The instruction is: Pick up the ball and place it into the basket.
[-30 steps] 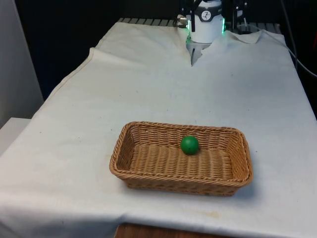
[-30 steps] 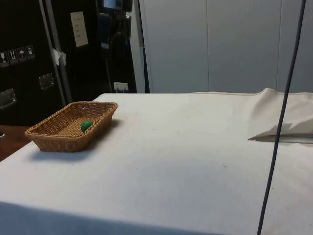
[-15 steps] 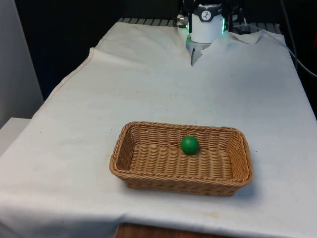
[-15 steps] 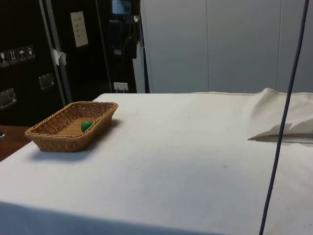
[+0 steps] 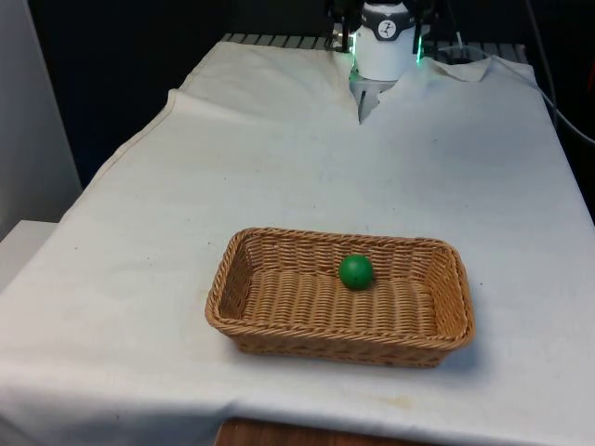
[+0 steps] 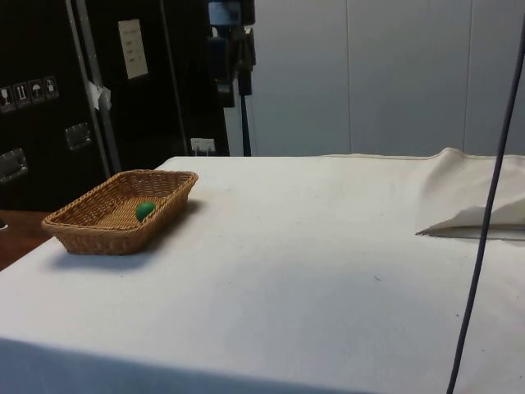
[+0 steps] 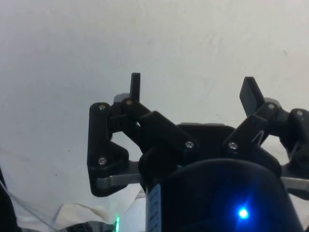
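While my gripper [image 7: 193,89] hangs high over bare cloth with its fingers spread and nothing between them, the green ball [image 5: 355,271] already lies inside the wicker basket [image 5: 279,334], well apart from me toward the surface's near end.

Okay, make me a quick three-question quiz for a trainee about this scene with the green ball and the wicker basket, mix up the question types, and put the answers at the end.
1. True or false: the green ball lies on the cloth outside the basket.
2. Multiple choice: in the wrist view, the gripper is A) shut on the ball, B) open with nothing between its fingers, C) shut on the basket's rim.
3. Fill in: in the front view, the ball sits nearer the basket's ____ wall, far or near?

Key
1. False; it lies inside the basket.
2. B
3. far
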